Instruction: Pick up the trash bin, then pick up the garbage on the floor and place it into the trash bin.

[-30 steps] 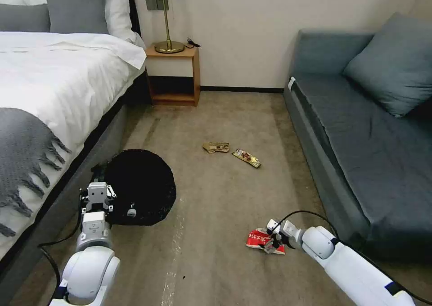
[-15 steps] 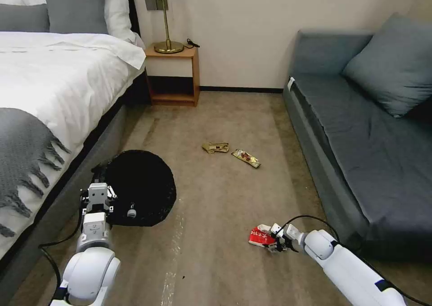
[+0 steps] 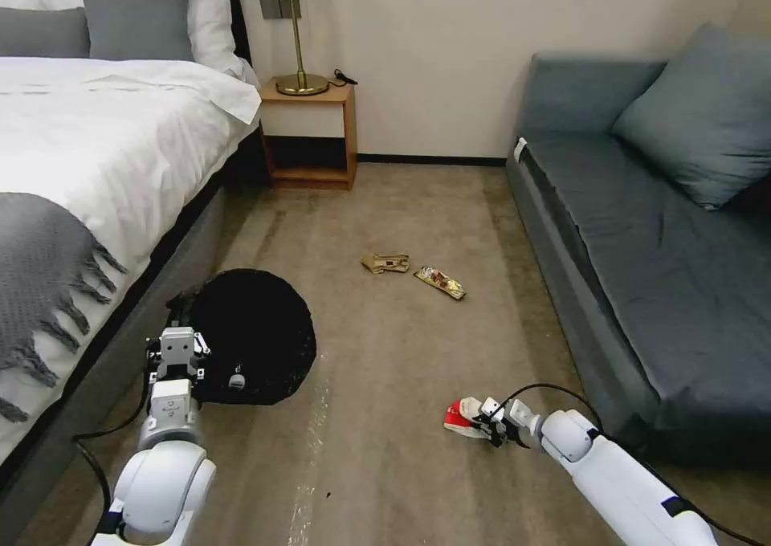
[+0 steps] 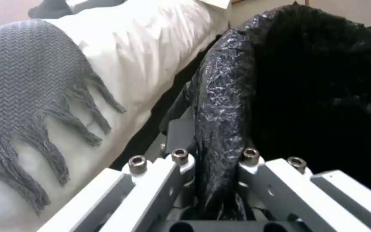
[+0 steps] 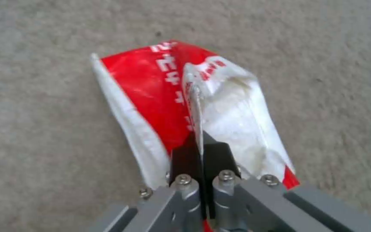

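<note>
Tan carpet floor [image 3: 385,209] runs between the white bed [image 3: 88,144] and the grey sofa [image 3: 642,233], a nightstand [image 3: 309,132] with a lamp against the far wall. The left end effector [image 3: 178,345] is clamped on the trash bin [image 3: 253,333] rim beside the bed. The right end effector [image 3: 482,421] pinches the red-and-white packet [image 3: 458,417] shut — a second ago the packet lay flatter, now it is bunched. Two wrappers [image 3: 414,271] lie mid-floor.
</note>
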